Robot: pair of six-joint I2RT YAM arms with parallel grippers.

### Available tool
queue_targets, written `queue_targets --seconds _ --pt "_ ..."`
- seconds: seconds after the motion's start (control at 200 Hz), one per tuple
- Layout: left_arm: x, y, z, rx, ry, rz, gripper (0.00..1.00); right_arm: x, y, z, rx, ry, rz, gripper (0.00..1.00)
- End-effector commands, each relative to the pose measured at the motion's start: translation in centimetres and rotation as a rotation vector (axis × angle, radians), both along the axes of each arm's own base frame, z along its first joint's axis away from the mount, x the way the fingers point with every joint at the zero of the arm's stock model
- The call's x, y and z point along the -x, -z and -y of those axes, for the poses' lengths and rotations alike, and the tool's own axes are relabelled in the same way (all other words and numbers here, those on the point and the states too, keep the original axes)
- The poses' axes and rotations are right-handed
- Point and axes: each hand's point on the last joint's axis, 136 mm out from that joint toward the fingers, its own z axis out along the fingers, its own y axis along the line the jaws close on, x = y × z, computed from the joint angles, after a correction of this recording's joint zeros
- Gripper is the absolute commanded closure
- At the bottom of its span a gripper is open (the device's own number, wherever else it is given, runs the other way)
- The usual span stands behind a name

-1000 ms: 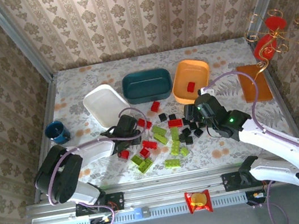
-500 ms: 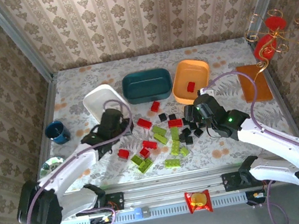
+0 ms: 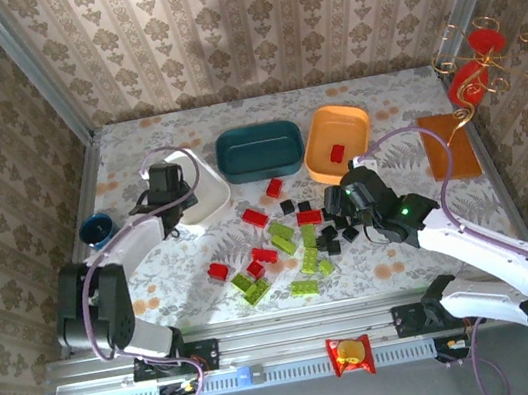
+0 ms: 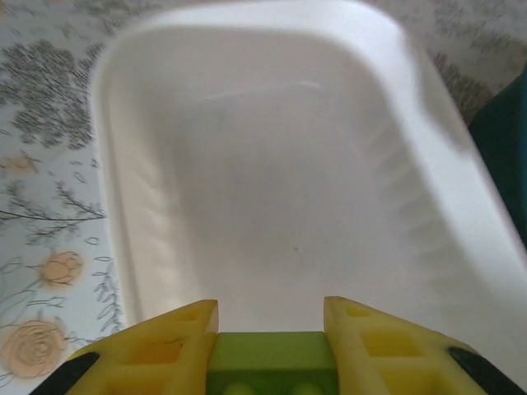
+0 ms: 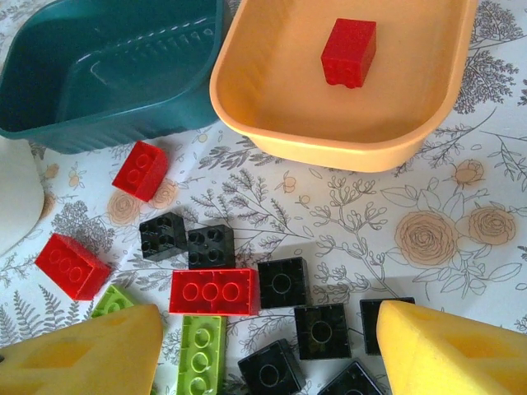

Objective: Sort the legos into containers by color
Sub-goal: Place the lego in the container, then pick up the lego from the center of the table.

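Lime-green plastic shows in the grip of the left claw (image 4: 269, 325). It is pinching a green brick (image 4: 268, 362) and hangs over one end of the white tray (image 4: 272, 164), at the left of the surface, not far from the small blue cup (image 3: 97, 228). The tray under it looks bare, so I take this for the first green piece to go in there.

To make the drop well, I'd say the claw should reach a little further in over the middle of the tray. It should then come low and only then part, so the brick doesn't bounce off the sloped wall or hop the rim.

Next along sits the dark teal tray (image 3: 258, 151), with nothing in it that I can see. In front of it the loose legos (image 3: 291, 238) lie scattered, red, green and black mixed together.

Further right, the orange tray (image 3: 358, 121) holds one red brick (image 5: 348, 52). The right claw (image 5: 263, 333) hovers spread above a cluster of black bricks (image 5: 284, 284), gripping nothing. The teal tray looks the natural home for those.
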Motion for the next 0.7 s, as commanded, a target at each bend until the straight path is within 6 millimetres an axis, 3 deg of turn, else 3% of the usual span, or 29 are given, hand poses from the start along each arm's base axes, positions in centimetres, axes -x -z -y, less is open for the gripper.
queue_targets --seconds 0.0,0.085,0.185,0.375,0.565,0.65,0.695 --pt "-2.0 -0.9 1.0 0.048 0.007 0.039 0.7 0.5 0.5 0.2 -0.01 0.014 -0.009 0.29" --pt "-2.3 -0.1 0.9 0.053 -0.002 0.019 0.57 0.6 0.6 0.1 -0.007 0.011 -0.014 0.28" --pt "-2.6 -0.6 1.2 0.088 0.002 0.027 0.39 0.8 0.7 0.1 -0.007 0.005 -0.02 0.25" --pt "-1.8 -6.0 2.6 0.196 0.046 0.143 0.31 1.0 1.1 -0.2 -0.002 -0.016 -0.04 0.24" --pt "2.3 -12.3 5.3 0.245 0.171 0.269 0.24 1.1 3.0 -0.3 0.013 -0.008 -0.086 0.25" --pt "4.9 -13.2 6.4 0.238 0.235 0.296 0.02 1.0 4.3 -0.3 0.029 0.006 -0.118 0.25" --pt "6.3 -13.1 6.8 0.239 0.261 0.298 0.0 0.8 4.7 -0.6 0.03 0.004 -0.126 0.26"
